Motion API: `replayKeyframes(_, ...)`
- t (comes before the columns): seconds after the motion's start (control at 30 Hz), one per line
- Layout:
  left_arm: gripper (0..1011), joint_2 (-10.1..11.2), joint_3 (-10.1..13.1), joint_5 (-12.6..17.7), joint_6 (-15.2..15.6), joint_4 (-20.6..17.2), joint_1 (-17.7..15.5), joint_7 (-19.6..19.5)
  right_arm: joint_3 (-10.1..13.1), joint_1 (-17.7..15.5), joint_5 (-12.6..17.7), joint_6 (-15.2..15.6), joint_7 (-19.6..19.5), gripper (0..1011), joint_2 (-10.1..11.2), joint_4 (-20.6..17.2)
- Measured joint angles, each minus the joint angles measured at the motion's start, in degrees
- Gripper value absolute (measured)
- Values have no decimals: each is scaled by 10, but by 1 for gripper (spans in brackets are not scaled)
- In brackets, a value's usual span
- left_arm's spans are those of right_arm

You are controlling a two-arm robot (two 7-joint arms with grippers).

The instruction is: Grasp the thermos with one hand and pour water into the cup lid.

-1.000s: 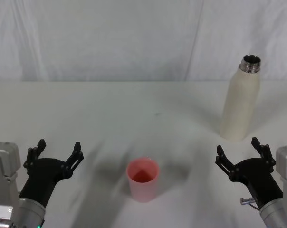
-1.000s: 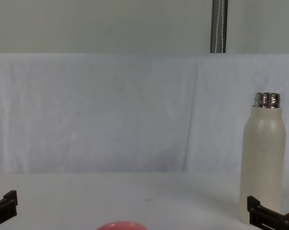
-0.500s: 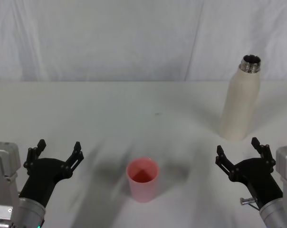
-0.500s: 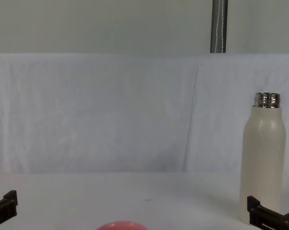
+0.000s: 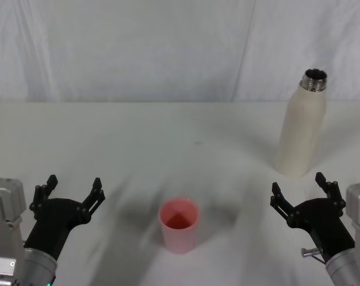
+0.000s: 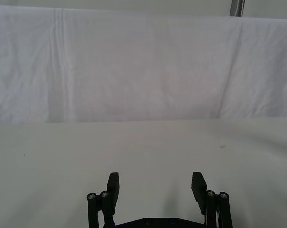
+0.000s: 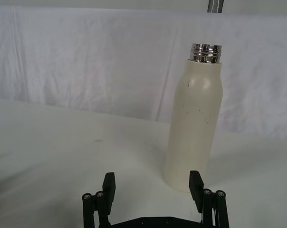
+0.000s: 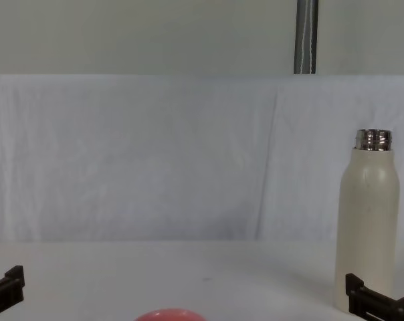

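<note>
Looks like a lab test setup
White cloth backdrop (image 8: 155, 160), plain white desk (image 5: 138, 137), metal pole (image 8: 306, 37) behind.

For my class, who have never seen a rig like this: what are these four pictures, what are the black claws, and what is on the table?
It is a two-armed robot at a white table. The black claws are its hands: the left gripper and the right gripper, both open and holding nothing. One picture looks down from the robot's head, one looks across from its chest, and two come from cameras on its wrists. A cream thermos with its cap off stands upright just beyond the right gripper. A pink cup lid stands open side up between the two arms. Nothing is being touched.
</note>
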Motion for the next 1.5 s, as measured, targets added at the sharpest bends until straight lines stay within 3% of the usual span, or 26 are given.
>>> replayKeyframes(1.17, 1001, 0, 0, 0, 0, 0, 0, 0, 0, 0, 0, 0, 0, 1000, 0, 0)
replayKeyframes(1.5, 1001, 0, 0, 0, 0, 0, 0, 0, 15, -8, -4, -1, 13, 1000, -11, -3)
